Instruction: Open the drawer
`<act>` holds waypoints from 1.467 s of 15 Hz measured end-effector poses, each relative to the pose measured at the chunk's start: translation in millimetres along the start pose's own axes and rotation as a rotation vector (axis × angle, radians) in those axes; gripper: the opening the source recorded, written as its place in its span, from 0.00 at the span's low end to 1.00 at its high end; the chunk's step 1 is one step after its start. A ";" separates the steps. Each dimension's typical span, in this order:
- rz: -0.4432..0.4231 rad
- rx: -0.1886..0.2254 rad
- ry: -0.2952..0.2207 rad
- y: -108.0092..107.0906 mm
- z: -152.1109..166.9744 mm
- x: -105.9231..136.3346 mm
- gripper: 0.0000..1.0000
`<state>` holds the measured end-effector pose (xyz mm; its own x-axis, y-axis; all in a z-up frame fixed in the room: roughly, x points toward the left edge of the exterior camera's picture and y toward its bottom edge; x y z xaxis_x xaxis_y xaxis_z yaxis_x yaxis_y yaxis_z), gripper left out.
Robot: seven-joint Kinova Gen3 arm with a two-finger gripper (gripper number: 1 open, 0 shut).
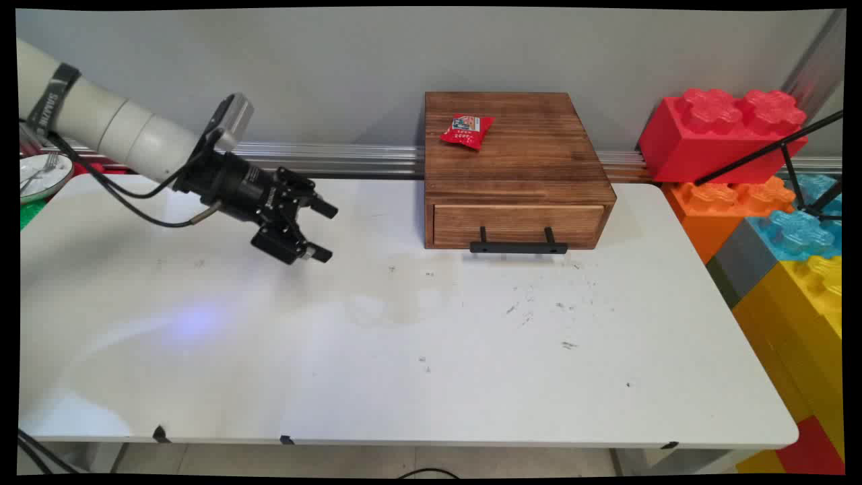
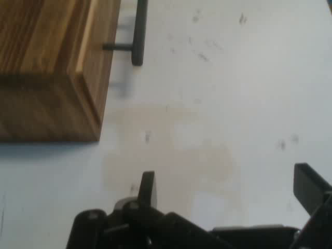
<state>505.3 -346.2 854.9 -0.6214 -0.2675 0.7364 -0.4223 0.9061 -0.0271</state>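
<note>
One wooden drawer box (image 1: 515,168), one red snack packet (image 1: 467,130), one plate (image 1: 42,176).

Your claw (image 1: 325,231) hung empty with fingers spread above the white bench (image 1: 404,350), well left of the wooden drawer box (image 1: 515,172). A red snack packet (image 1: 467,130) lay on the box's top; the drawer was closed.

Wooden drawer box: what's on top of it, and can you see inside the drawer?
A red snack packet lies on the wooden drawer box, near the back left. The drawer is shut, so its inside is hidden. The gripper is open, apart from it.
</note>
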 end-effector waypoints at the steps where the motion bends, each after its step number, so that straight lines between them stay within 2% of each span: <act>1: -0.003 0.004 0.010 3.1 2.2 11.4 1.00; 6: -0.010 0.026 0.046 12.3 22.6 66.1 1.00; 9: -0.001 0.043 0.040 15.3 50.8 106.6 1.00; 11: 0.008 0.052 0.029 14.9 65.2 121.4 1.00; 12: 0.023 0.061 0.011 13.2 80.5 133.4 1.00; 16: 0.067 0.084 -0.070 3.9 125.2 155.7 1.00; 22: 0.084 0.085 -0.183 -7.1 179.3 170.4 1.00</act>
<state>284.1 -457.1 859.4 -0.7633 -0.2542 0.5940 -0.4131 0.8989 -0.1461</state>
